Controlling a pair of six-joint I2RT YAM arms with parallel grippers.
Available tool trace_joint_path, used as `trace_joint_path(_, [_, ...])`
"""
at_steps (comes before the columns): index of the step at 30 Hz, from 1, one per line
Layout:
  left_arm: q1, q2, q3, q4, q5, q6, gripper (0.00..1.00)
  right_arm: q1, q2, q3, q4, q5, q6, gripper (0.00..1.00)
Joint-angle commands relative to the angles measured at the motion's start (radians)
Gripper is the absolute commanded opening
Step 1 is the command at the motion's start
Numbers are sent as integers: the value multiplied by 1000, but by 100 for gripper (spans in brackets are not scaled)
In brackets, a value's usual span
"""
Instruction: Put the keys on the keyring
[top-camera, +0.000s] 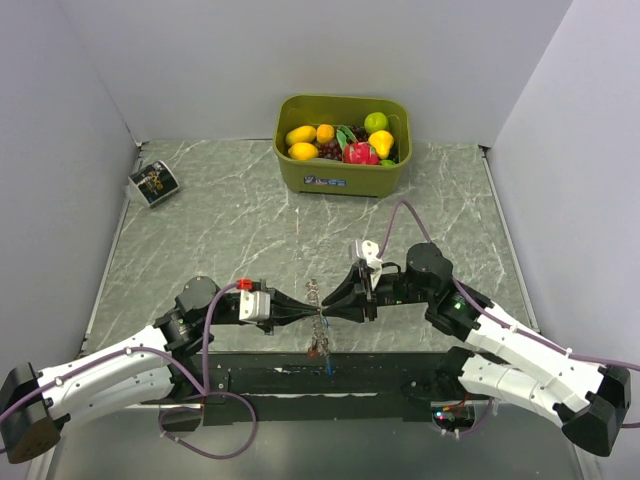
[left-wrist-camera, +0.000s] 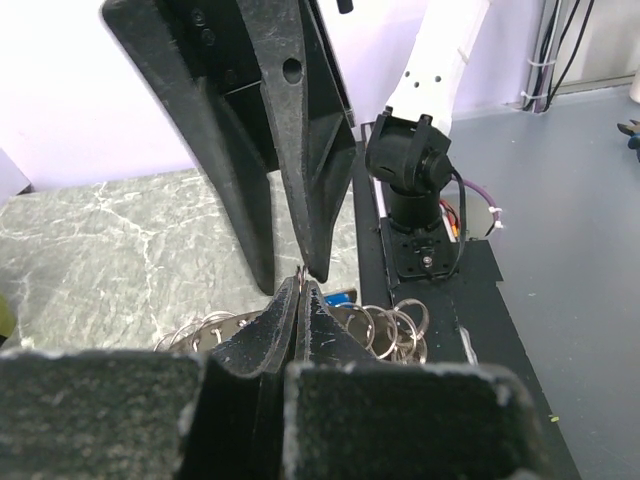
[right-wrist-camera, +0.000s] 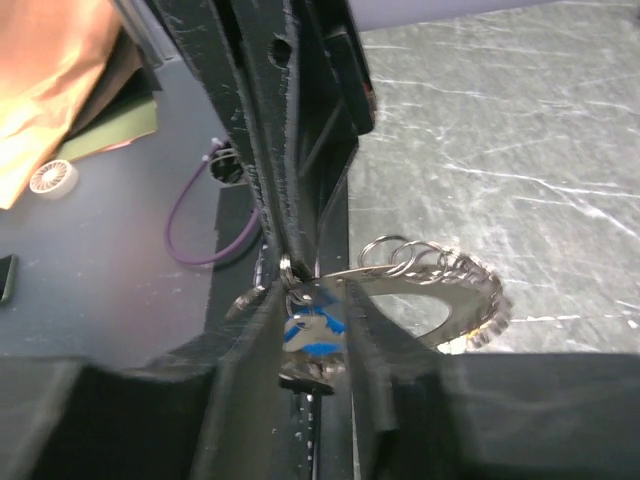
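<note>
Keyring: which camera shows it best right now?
Right wrist. The keyring arcs out clear of the fingers, its small rings distinct, with the table behind it. In the left wrist view it is mostly hidden behind the left hand. The top view shows only a tiny dangling cluster.

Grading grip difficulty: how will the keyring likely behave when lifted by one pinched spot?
Probably stiff: the keyring looks like a flat, curved metal band with small rings along its edge. The keys bunch at one spot, so the weight is likely lopsided and may swing. Its thin metal may slip.
</note>
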Motion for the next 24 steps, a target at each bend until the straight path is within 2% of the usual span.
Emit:
trace_joint_path(1, [-5,2,23,97,25,-14,1,9,12,30,52,1,18,27])
trace_joint_path(4, [-3,3,26,94,31,-13,1,9,14,33,49,6,19,19])
trace_joint_path(7, [-5,0,26,87,30,-14,1,10,12,38,49,5,23,2])
trace_joint_path(8, [-5,2,26,87,30,-14,1,10,11,39,46,6,21,0])
trace_joint_path(12, [-5,-9,36,38,19,-2,1,10,15,52,11,24,3,0])
trace_joint_path(17, [-5,-26,69,-97,-16,27,3,10,17,84,-81,67,-59,0])
trace_joint_path(18, [-5,-27,75,-122,-33,30,11,10,21,95,-110,75,-68,0])
trace_joint_path(24, [-5,-9,124,-258,-70,64,27,10,38,127,-187,101,-109,0])
